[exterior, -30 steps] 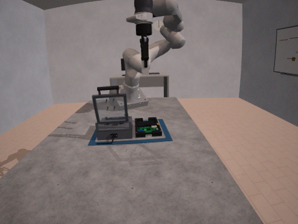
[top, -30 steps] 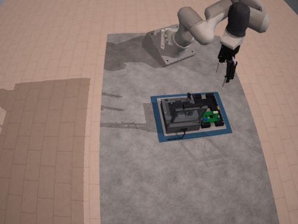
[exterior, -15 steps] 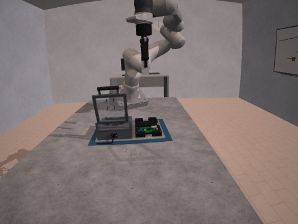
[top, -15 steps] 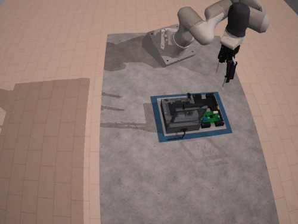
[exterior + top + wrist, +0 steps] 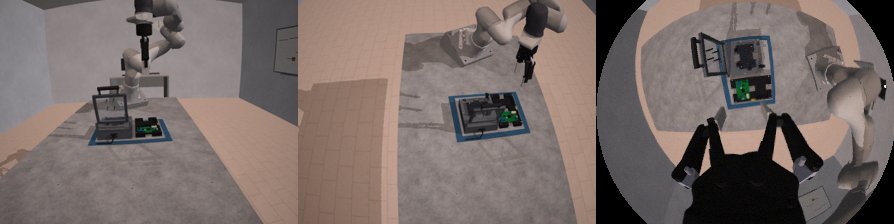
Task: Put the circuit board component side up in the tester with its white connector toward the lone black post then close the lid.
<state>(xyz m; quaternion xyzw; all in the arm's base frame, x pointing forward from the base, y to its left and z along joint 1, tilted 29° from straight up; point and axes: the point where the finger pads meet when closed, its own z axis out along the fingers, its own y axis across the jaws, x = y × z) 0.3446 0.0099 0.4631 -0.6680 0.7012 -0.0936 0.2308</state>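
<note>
- Top view: a mottled grey bench [image 5: 477, 179] bears a flat blue rectangular border [image 5: 459, 137] [image 5: 167, 135] [image 5: 771, 70]. Within it, the dark grey, box-shaped tester [image 5: 480, 127] [image 5: 114, 134] [image 5: 727, 59] stands beside the black tray [image 5: 519, 114] [image 5: 136, 125] [image 5: 757, 98].
- The circuit board [image 5: 509, 117] [image 5: 146, 130] [image 5: 742, 90], a green plate with small blue components and a white connector [image 5: 514, 112] [image 5: 154, 127] [image 5: 747, 96], lies in the tray, component side up.
- Exterior view: the lid [image 5: 127, 108] [image 5: 715, 74], a dark frame around a transparent pane, stands raised above the tester; its bar-shaped handle [image 5: 108, 88] [image 5: 695, 53] is black. The hand [image 5: 518, 79] [image 5: 146, 66] [image 5: 742, 109] hangs above the bench, well apart from the board.
- Wrist view: black, jointed fingers end in thin, pale grey plates standing apart; the hand is released, with nothing grasped.

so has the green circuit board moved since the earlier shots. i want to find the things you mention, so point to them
No, the circuit board [image 5: 509, 117] [image 5: 145, 130] [image 5: 743, 90] has not visibly moved: in the top view it lies in the same end of the tray [image 5: 518, 114] [image 5: 161, 130] [image 5: 771, 86], beside the tester [image 5: 480, 127] [image 5: 114, 134] [image 5: 737, 70].
</note>
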